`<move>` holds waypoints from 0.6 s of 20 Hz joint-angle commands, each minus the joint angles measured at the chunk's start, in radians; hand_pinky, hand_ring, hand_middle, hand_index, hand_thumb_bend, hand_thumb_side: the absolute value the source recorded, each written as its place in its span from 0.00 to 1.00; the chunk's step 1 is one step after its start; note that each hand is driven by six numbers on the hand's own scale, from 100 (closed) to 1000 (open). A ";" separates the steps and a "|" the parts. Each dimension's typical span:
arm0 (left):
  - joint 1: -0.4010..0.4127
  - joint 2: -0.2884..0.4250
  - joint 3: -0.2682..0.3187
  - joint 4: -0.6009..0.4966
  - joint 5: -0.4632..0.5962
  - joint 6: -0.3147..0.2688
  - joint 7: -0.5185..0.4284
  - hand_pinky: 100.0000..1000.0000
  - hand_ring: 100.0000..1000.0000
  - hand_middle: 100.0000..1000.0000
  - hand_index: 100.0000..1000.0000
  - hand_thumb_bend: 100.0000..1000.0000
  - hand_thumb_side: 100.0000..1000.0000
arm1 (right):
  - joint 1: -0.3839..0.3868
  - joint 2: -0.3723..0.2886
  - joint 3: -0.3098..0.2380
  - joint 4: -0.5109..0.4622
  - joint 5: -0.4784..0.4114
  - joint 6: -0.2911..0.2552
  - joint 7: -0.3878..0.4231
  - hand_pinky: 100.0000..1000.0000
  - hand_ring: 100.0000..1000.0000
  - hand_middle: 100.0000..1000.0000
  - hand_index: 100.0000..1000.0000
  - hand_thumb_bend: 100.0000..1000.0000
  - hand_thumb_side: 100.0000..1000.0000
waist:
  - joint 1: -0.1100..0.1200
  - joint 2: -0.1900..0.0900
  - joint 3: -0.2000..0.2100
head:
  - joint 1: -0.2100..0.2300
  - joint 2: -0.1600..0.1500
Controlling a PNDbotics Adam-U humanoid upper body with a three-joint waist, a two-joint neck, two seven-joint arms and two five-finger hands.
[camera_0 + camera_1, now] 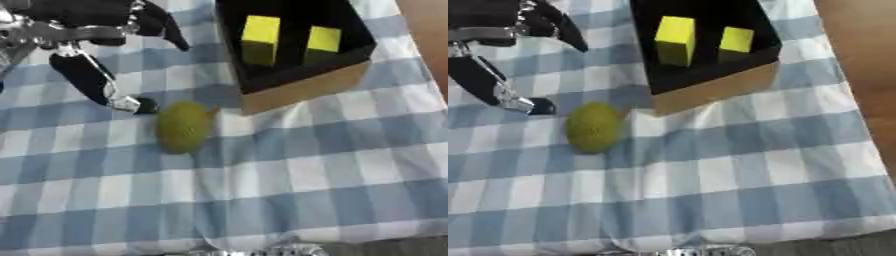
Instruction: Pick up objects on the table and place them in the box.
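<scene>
Green fruit (182, 127) lying on blue-white checked cloth (306, 175), left of centre, just below-left of box (297, 47) corner. Box sitting top centre, black inside, cardboard outside, holding two yellow blocks (259, 39). Left hand (87, 30) reaching in from upper left, fingers spread open, holding nothing, one fingertip (131, 104) pointing down just beside fruit's upper left.

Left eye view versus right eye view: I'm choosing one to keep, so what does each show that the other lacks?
Only the left eye view: more of the robot hand at the left edge. Only the right eye view: a wider strip of brown surface along the right edge. Both share the open left robot hand beside the green fruit, plus the box holding two yellow blocks.
</scene>
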 commanded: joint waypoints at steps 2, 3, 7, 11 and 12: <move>0.010 0.054 0.007 -0.028 -0.029 -0.006 -0.037 0.86 0.81 0.73 0.87 0.46 0.51 | -0.002 -0.006 -0.007 -0.010 0.008 -0.001 -0.004 0.91 1.00 0.34 0.86 0.00 0.41 | -0.022 -0.003 0.001 | 0.003 -0.012; 0.018 0.058 0.006 -0.030 -0.032 -0.008 -0.045 0.86 0.81 0.73 0.87 0.46 0.51 | -0.001 -0.004 -0.007 -0.010 0.009 -0.001 -0.004 0.91 1.00 0.34 0.86 0.00 0.41 | -0.022 -0.001 0.001 | 0.003 -0.013; 0.057 0.081 0.005 -0.046 -0.037 -0.006 -0.061 0.86 0.81 0.72 0.87 0.47 0.52 | -0.001 -0.001 -0.008 -0.010 0.013 0.000 -0.003 0.91 1.00 0.34 0.86 0.00 0.41 | -0.022 0.003 0.000 | 0.004 -0.013; 0.090 0.088 0.001 -0.065 -0.038 0.003 -0.075 0.86 0.80 0.72 0.87 0.47 0.53 | -0.002 0.002 -0.008 -0.010 0.015 0.000 -0.004 0.91 1.00 0.34 0.87 0.00 0.41 | -0.024 0.008 0.004 | 0.006 -0.013; 0.093 0.086 -0.001 -0.068 -0.040 0.006 -0.077 0.86 0.80 0.72 0.87 0.47 0.53 | -0.002 0.002 -0.008 -0.010 0.015 -0.001 -0.004 0.91 1.00 0.34 0.87 0.00 0.41 | -0.025 0.009 0.005 | 0.007 -0.012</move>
